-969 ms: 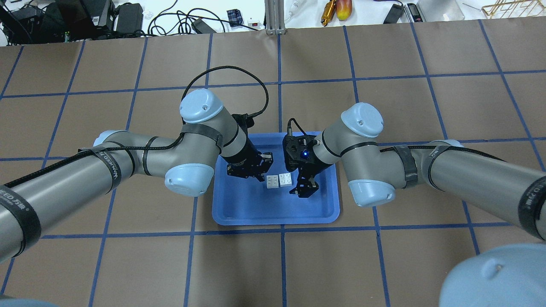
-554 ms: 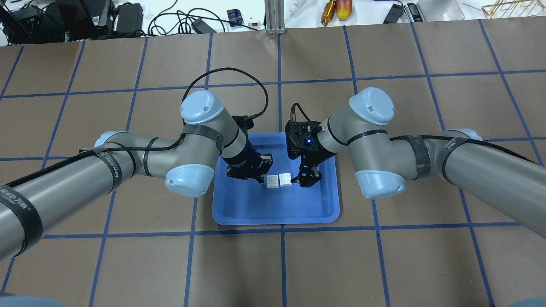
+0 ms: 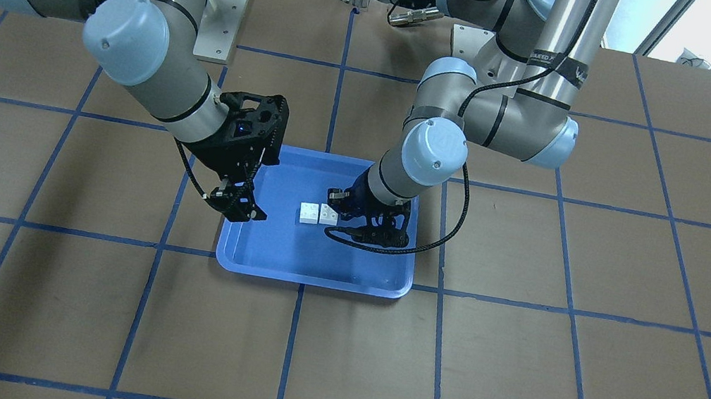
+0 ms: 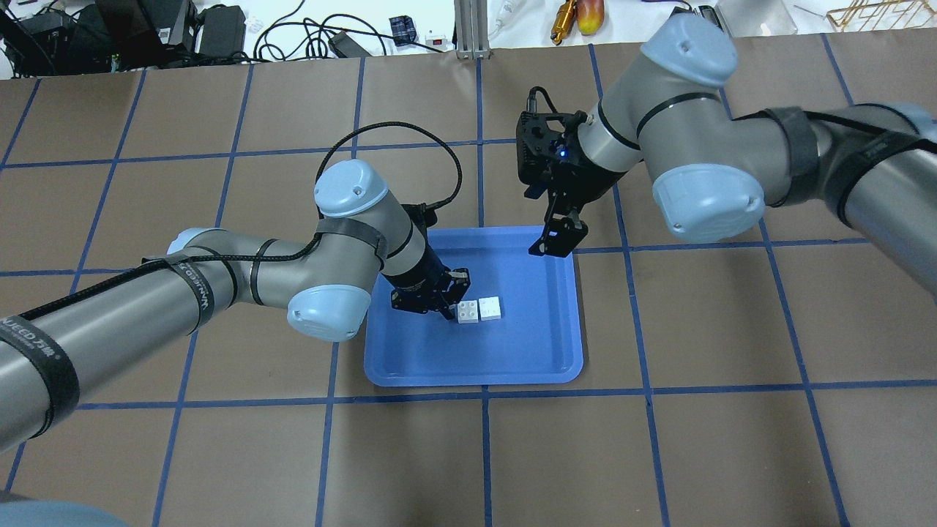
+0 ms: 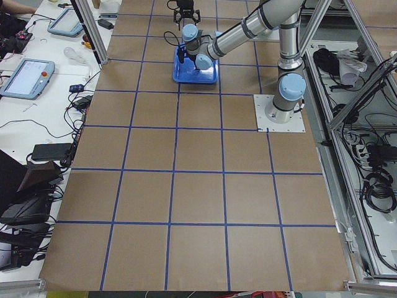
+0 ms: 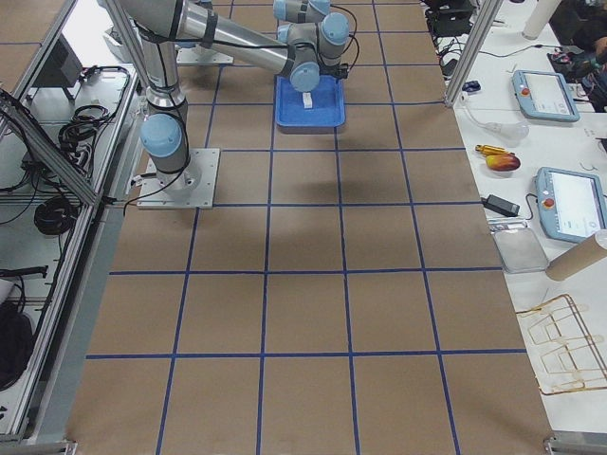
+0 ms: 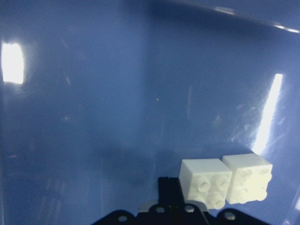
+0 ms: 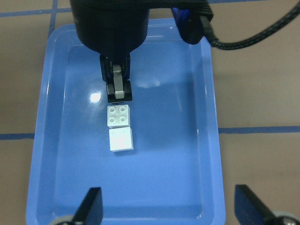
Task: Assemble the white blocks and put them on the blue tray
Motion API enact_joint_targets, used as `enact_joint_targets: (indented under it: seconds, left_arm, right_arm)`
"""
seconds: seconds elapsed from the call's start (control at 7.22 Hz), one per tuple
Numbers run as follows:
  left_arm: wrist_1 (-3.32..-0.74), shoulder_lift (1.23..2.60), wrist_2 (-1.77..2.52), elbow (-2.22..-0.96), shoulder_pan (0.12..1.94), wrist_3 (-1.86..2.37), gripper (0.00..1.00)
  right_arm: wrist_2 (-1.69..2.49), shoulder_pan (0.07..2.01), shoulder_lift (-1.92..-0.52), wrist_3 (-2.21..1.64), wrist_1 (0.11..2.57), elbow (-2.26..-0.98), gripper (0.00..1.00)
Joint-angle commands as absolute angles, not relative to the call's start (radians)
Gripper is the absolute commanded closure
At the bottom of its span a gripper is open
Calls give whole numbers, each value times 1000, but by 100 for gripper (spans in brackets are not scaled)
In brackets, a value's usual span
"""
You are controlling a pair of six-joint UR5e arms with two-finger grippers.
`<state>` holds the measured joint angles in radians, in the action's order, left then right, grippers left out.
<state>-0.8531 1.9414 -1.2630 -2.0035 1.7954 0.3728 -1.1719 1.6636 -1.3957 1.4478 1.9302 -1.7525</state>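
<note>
The two white blocks (image 4: 479, 310) lie pressed together as a short bar on the floor of the blue tray (image 4: 512, 351). They also show in the front view (image 3: 317, 213) and both wrist views (image 7: 225, 183) (image 8: 119, 126). My left gripper (image 4: 448, 306) is low in the tray, shut and empty. Its fingertips (image 8: 117, 91) sit right against the end of the near block. My right gripper (image 4: 556, 238) is open and empty. It hangs raised above the tray's far right corner, well apart from the blocks.
The tray rim (image 3: 314, 277) sits on brown paper with a blue tape grid. Cables, tools and power bricks (image 4: 219, 29) lie beyond the table's far edge. Teach pendants (image 6: 555, 90) rest on side benches.
My right gripper has risen and pulled back from beside the blocks to above the tray's far right corner. The left gripper and the blocks have hardly moved.
</note>
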Motion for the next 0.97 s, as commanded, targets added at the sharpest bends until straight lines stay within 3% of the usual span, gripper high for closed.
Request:
enact_joint_targets:
  seconds: [0.0,0.83]
  left_arm:
    - [-844,1945,-1261,-2000,1807,396,100]
    - [-831,1916,-1266,-1953,1801,385,100]
  right_arm:
    - [-1233,1637,-1457,1434,1656,-1564,0]
    - [-1379,1563,-1604,1241,1404,-1508,0]
